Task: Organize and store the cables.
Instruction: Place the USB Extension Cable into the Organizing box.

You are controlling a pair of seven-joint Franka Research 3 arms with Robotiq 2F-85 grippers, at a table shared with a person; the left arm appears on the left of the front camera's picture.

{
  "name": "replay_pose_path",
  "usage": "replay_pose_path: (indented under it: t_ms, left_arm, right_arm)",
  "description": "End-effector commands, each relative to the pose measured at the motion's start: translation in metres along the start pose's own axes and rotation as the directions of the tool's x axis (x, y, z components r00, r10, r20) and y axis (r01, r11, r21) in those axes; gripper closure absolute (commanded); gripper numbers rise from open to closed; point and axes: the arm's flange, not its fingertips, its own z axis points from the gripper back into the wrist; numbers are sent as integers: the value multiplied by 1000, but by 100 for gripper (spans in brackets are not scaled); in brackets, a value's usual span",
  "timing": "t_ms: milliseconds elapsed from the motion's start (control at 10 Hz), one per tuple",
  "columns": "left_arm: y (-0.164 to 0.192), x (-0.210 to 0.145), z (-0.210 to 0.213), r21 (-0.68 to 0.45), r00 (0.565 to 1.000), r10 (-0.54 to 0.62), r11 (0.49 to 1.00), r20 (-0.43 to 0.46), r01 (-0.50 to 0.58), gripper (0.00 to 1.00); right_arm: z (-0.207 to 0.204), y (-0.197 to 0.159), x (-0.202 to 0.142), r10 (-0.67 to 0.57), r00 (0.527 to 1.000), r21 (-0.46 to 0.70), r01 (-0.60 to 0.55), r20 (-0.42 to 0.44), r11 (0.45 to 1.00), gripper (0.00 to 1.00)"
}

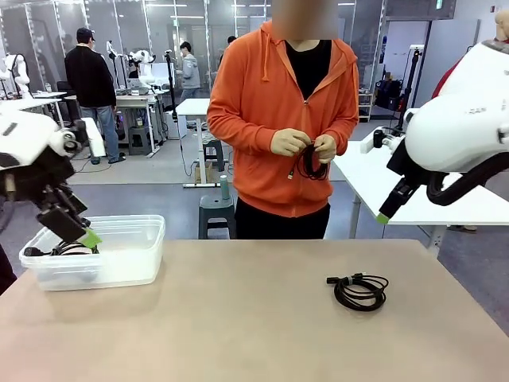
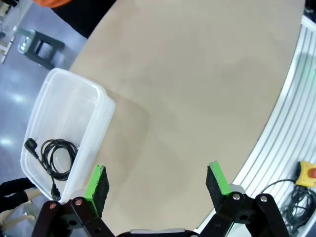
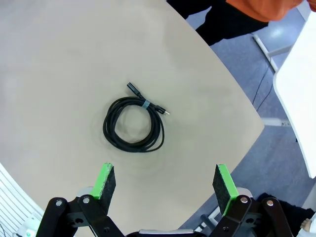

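Right tool point(image 3: 163, 169) spread above coiled cable point(image 3: 107, 129) | left tool point(image 2: 156, 167) spread beside bin point(image 2: 95, 132)

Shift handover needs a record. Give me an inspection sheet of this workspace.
Surface: beige table, no spills seen.
Job's things: coiled cable on the table; second cable inside the clear bin; third cable in the person's hands.
Clutter: nothing seen.
Grippers: left gripper, jaws open, empty, by the bin; right gripper, jaws open, empty, above the coiled cable.
Cables: black hose along the right arm.
Surroundings: grey stool, other tables, people behind.
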Motion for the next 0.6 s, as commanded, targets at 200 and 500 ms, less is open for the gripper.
replay_pose_path:
  t_ms: [200,500]
  left_arm:
    - [-13,-34,25,-8,999,-2,1000,52,2,0]
    - [-27,-64,55,10,993,16,1000,116,-17,0]
  right_arm:
    - [-49,-25,24,158,987,49,-159,10,986,0]
    - [-87,-29,28,250,968,108,-252,28,962,0]
